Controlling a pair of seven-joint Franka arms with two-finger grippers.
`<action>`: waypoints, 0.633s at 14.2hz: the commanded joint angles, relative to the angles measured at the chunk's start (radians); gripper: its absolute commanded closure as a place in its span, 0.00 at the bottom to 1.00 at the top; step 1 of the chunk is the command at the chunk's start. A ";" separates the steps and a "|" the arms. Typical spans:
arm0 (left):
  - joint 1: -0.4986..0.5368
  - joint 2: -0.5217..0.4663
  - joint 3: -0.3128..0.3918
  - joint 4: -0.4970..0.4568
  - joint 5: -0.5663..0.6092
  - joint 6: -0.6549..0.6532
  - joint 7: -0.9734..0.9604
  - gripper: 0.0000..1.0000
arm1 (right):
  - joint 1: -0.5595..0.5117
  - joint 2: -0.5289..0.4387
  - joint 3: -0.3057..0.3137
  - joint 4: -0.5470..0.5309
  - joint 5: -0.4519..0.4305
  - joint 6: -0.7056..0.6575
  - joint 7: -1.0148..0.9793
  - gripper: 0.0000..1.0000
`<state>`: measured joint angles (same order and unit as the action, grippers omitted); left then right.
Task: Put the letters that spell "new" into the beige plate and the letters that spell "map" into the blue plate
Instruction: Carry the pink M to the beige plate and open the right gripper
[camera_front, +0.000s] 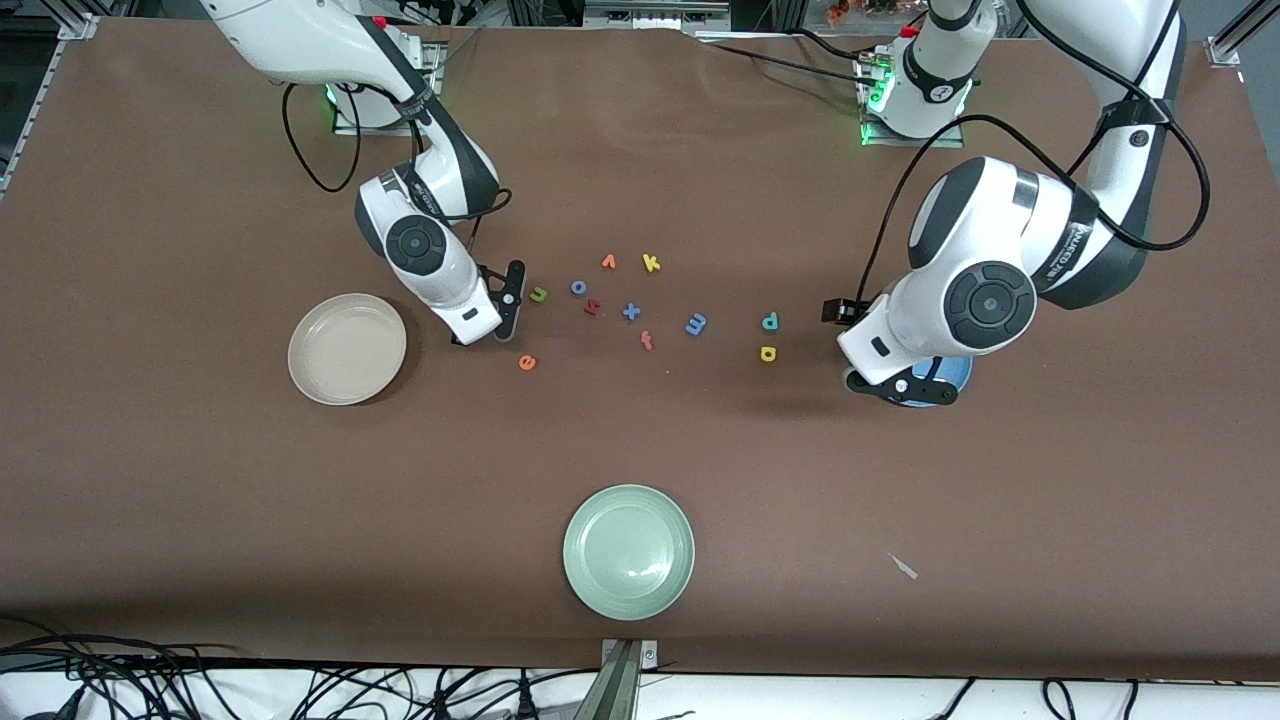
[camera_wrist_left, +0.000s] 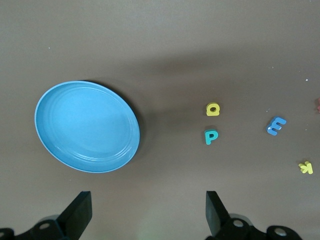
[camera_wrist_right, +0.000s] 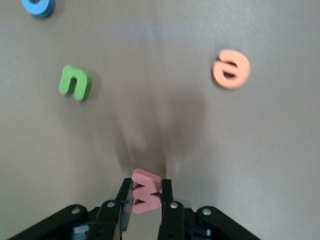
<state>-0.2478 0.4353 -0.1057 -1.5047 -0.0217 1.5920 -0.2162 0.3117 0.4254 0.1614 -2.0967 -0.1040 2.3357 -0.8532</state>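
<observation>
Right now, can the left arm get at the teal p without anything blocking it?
Probably yes. The left claw hangs open over the table by the blue plate, holding nothing. The teal p lies flat on bare table beside the yellow a, apart from it, with nothing between claw and letter.

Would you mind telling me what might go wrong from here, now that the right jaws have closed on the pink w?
1. The right gripper pinches the pink w across its body; it could twist or slip out on the way to the beige plate.
2. The green n and orange e lie close by on the table; a low sweep might knock them.
3. The left gripper waits open near the blue plate, away from this.
</observation>
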 joint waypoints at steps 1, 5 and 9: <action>-0.002 -0.006 0.003 0.007 -0.009 -0.012 -0.008 0.00 | -0.006 -0.022 -0.032 0.119 0.000 -0.223 -0.004 1.00; -0.001 -0.006 0.003 0.007 -0.009 -0.012 -0.008 0.00 | -0.006 -0.022 -0.138 0.141 -0.006 -0.286 -0.018 1.00; 0.001 -0.007 0.003 0.007 -0.011 -0.012 -0.008 0.00 | -0.006 -0.022 -0.212 0.145 0.000 -0.296 -0.001 0.97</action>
<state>-0.2476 0.4353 -0.1056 -1.5043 -0.0217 1.5920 -0.2162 0.3019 0.4044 -0.0204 -1.9581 -0.1039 2.0584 -0.8615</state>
